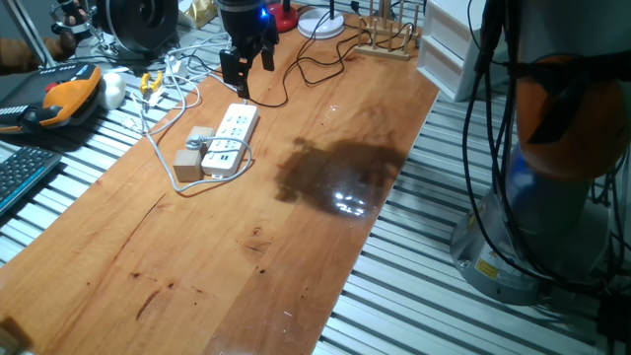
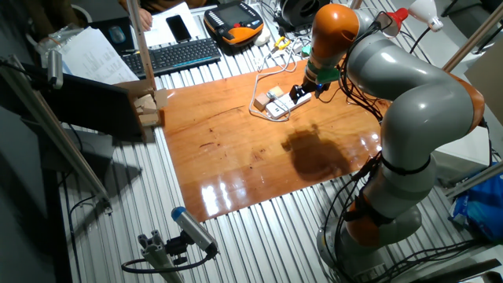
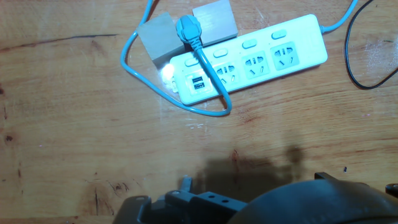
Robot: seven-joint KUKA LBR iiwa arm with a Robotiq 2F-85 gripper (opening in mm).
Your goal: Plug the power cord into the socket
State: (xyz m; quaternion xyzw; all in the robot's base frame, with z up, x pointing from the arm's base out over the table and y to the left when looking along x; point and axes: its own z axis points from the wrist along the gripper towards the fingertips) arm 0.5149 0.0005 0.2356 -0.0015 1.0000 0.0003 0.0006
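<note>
The socket (image 1: pixel 235 123) is a long white power strip lying on the wooden table, also seen in the other fixed view (image 2: pixel 292 101) and across the top of the hand view (image 3: pixel 261 59). My gripper (image 1: pixel 244 84) hangs well above the strip's far end, open and empty. The thin black cable trails away to the right and back. In the hand view a loop of that cord (image 3: pixel 357 62) shows at the right.
Two tan cubes (image 3: pixel 158 37) (image 3: pixel 214 18) and a thin looped cable (image 3: pixel 211 109) lie at the strip's near end. An orange pendant (image 1: pixel 59 99), a keyboard (image 1: pixel 20 173) and loose cables crowd the left. A wooden rack (image 1: pixel 389 39) stands at the back.
</note>
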